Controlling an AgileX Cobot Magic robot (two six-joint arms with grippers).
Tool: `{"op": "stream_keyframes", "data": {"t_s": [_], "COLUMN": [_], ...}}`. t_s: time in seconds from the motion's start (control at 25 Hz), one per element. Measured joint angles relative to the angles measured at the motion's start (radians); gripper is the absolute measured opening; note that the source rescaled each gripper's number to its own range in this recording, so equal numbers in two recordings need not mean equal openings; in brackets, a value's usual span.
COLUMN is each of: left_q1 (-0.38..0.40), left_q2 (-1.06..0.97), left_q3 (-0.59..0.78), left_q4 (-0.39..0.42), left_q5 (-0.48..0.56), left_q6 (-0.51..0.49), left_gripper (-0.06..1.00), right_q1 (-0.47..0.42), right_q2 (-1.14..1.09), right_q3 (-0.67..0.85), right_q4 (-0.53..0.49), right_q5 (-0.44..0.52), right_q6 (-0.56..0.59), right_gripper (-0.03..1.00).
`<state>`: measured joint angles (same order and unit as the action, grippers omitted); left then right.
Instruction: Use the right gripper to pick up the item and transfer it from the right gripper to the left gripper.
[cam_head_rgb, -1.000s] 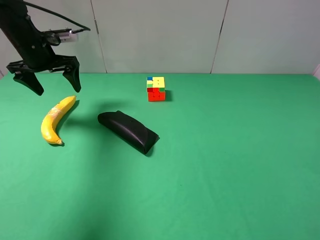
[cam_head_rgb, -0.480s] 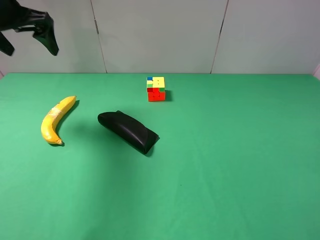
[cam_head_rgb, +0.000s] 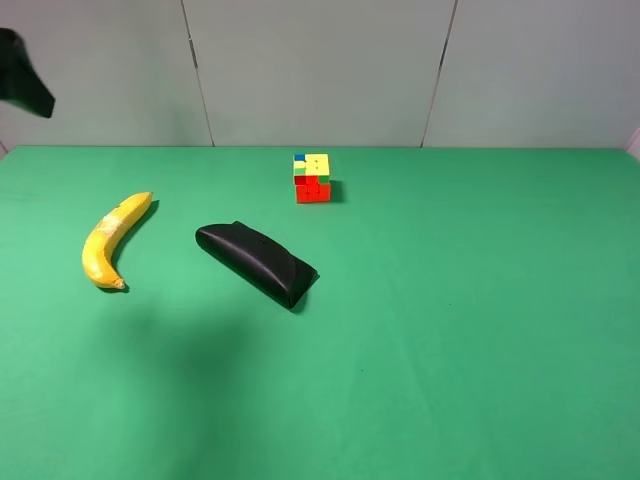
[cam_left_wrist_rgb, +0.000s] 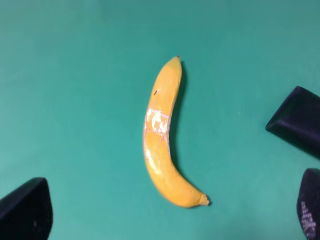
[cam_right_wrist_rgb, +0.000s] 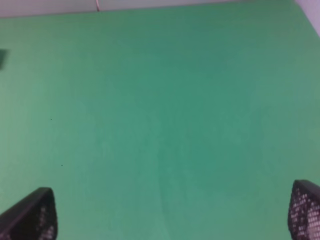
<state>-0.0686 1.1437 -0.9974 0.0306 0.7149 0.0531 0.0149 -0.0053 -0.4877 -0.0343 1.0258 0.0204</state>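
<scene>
Left gripper, jaws spread and empty, has lifted away to the corner; banana still lies in the same spot.

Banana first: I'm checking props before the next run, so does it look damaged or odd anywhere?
The banana has a pale, scuffed whitish patch on its skin near mid-length and a tiny dark speck nearer the pointed end. Otherwise it looks whole, lying flat on the green table, apart from the black pouch.
</scene>
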Motion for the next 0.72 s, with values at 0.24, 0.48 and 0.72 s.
{"op": "stream_keyframes", "data": {"t_s": [0.24,0.48,0.72], "left_q1": [0.000,0.000,0.000], "left_q2": [-0.336,-0.707,-0.978], "left_q3": [0.230,0.400,0.441], "left_q4": [0.000,0.000,0.000], "left_q5": [-0.036,0.033,0.224], "left_q6": [0.019,0.017,-0.043], "left_gripper": [0.96,0.96,0.96], "right_q1": [0.000,0.000,0.000], "right_q2": [0.000,0.000,0.000], "right_q3": [0.000,0.000,0.000], "right_q4": [0.000,0.000,0.000], "right_q5": [0.000,0.000,0.000], "right_q6": [0.000,0.000,0.000], "right_gripper": [1.00,1.00,1.00]}}
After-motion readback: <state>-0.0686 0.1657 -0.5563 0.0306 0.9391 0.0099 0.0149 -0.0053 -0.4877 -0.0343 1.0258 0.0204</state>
